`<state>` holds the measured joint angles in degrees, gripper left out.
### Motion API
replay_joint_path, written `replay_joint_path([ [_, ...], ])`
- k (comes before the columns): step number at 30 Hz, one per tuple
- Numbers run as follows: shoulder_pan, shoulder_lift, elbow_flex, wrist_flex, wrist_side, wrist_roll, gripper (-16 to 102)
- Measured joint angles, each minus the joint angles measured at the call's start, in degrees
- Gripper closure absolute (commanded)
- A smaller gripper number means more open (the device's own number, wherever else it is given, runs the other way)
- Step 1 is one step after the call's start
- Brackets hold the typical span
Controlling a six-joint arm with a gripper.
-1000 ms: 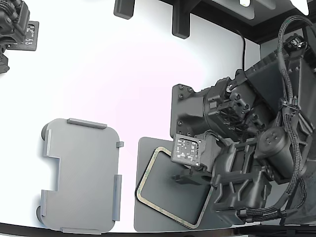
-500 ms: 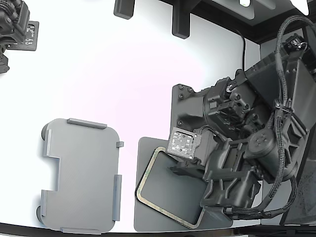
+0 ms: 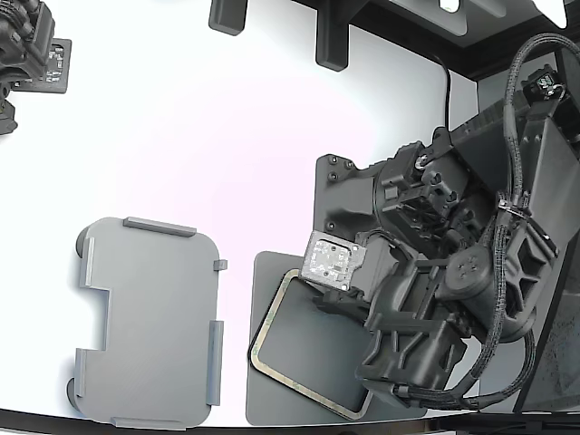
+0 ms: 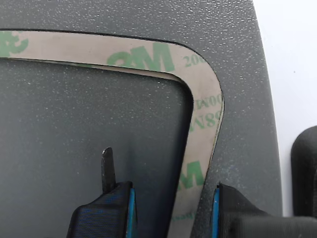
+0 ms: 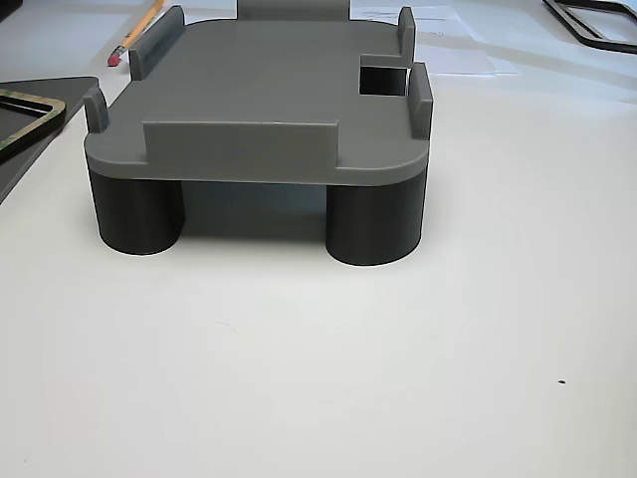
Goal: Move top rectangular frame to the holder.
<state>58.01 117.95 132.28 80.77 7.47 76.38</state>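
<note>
The gripper [image 4: 171, 208], fingers spread, straddles the frame [image 4: 200, 124] edge on the mat [image 4: 99, 148]; the thin frame may slip free.

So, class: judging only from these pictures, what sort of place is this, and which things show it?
Probably a robotics lab or assembly test bench: a plain white table, a grey holder like a custom fixture, and a gripper over a 3M-printed frame on a mat.
</note>
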Motion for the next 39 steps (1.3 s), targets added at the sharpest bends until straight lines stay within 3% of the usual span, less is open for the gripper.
replay_joint_path([
  [39, -1.67, 0.18, 2.72, -2.02, 0.70, 0.88, 41],
])
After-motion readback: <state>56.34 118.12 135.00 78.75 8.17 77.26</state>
